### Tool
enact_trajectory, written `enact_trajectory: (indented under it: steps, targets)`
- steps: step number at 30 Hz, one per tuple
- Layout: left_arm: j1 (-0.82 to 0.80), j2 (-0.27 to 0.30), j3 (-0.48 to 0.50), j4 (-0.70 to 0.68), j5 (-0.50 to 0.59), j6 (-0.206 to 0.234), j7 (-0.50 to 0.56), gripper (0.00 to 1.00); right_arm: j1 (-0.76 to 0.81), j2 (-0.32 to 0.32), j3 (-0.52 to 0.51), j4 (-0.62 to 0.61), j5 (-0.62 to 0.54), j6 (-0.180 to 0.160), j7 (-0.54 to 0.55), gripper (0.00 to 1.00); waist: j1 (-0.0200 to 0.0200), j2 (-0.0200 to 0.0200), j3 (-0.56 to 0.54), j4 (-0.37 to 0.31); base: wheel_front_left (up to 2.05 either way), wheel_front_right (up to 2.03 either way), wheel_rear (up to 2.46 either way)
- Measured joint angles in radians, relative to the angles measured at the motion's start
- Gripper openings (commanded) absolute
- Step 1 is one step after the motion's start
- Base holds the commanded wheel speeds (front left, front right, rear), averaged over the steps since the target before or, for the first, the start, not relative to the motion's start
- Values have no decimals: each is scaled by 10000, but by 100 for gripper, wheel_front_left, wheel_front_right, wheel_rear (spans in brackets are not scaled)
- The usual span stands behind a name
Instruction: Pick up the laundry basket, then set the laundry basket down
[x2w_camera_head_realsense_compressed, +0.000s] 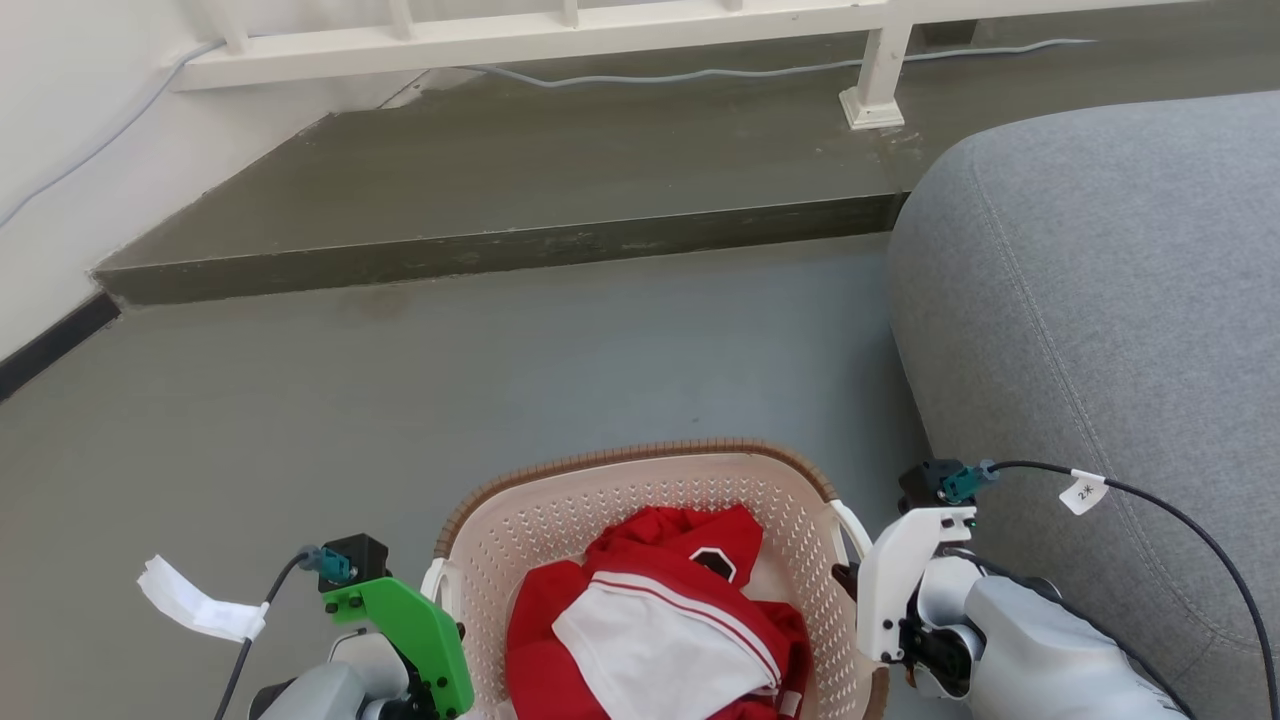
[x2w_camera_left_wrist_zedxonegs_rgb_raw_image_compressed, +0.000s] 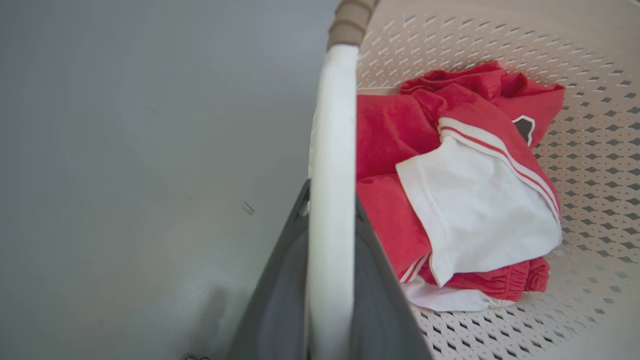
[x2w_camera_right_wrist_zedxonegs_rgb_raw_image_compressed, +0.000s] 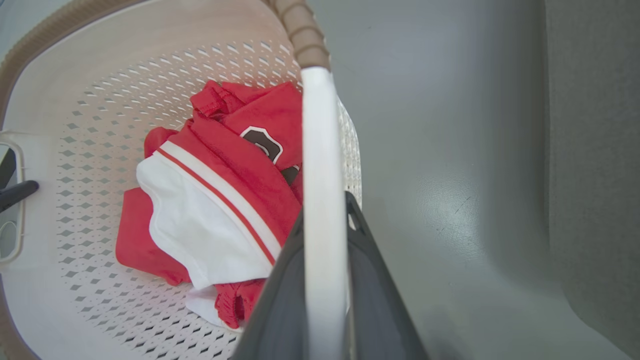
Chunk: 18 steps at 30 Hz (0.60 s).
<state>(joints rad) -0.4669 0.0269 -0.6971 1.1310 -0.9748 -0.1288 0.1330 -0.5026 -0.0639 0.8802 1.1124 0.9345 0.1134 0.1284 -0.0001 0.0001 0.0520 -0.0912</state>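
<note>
The laundry basket (x2w_camera_head_realsense_compressed: 600, 510) hangs between the two arms close in front of the robot, over the grey floor (x2w_camera_head_realsense_compressed: 500, 360) and just beside the grey sofa (x2w_camera_head_realsense_compressed: 1100, 300) on the robot's right. It is wider than either set of jaws, which is why it is taken from both sides at once. The left jaws are clamped on the white left handle (x2w_camera_left_wrist_zedxonegs_rgb_raw_image_compressed: 332, 150), a dark finger (x2w_camera_left_wrist_zedxonegs_rgb_raw_image_compressed: 280, 300) on each side of the bar. The right jaws grip the white right handle (x2w_camera_right_wrist_zedxonegs_rgb_raw_image_compressed: 322, 175) the same way.

Holding the handles opposite each other keeps the brown woven rim (x2w_camera_head_realsense_compressed: 640, 450) level, so the red and white garments (x2w_camera_head_realsense_compressed: 650, 620) stay heaped on the bottom. I cannot tell whether the base rests on the floor or is just clear of it. Set-down likely calls for both arms to lower evenly.
</note>
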Motion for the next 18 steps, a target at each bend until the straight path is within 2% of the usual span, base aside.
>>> enact_trajectory:
  steps: [18]
  targets:
    - [-3, 17, -165, 17, -182, 0, 203, 0, -23, -12, 215, 63, 263, 0, 94, 0, 0, 0, 141, -17, 0, 0, 0]
